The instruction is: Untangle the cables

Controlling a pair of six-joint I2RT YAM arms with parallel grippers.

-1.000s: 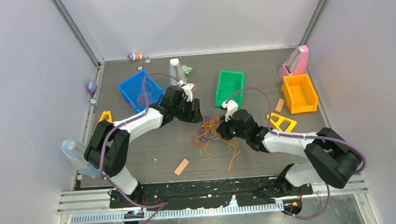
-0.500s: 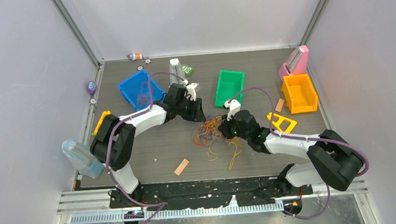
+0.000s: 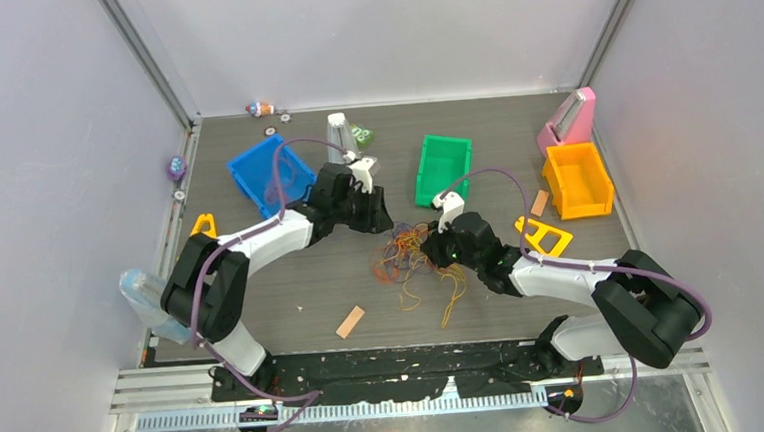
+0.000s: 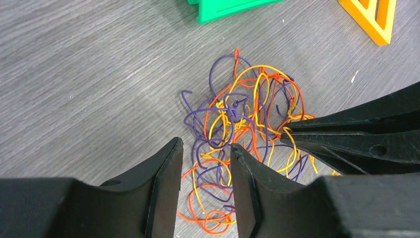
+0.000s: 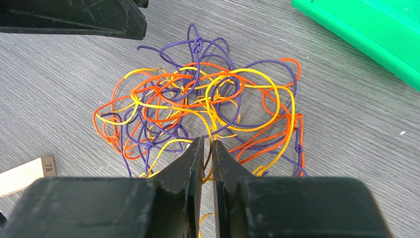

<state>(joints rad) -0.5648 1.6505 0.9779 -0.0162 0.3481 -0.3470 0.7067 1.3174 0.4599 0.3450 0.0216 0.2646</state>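
The cables [image 3: 416, 259] lie in one loose tangle of orange, yellow and purple strands mid-table, seen close in the left wrist view [image 4: 247, 114] and the right wrist view [image 5: 198, 99]. My left gripper [image 3: 384, 226] stands at the tangle's far-left edge. Its jaws [image 4: 205, 145] are open, with loops lying on the table beneath the gap. My right gripper [image 3: 430, 251] reaches in from the near right. It [image 5: 208, 141] is shut on a yellow strand at the tangle's edge. Its fingers [image 4: 346, 134] also show in the left wrist view.
A green bin [image 3: 443, 169] sits just behind the tangle, a blue bin [image 3: 270, 173] at the back left, an orange bin [image 3: 576, 179] at the right. A yellow triangular frame [image 3: 542, 234] lies beside the right arm. A flat wooden stick [image 3: 349, 322] lies near the front.
The left arm's elbow shifted slightly inward and back while its gripper stayed at the tangle's edge. The right arm and the tangle have barely moved.
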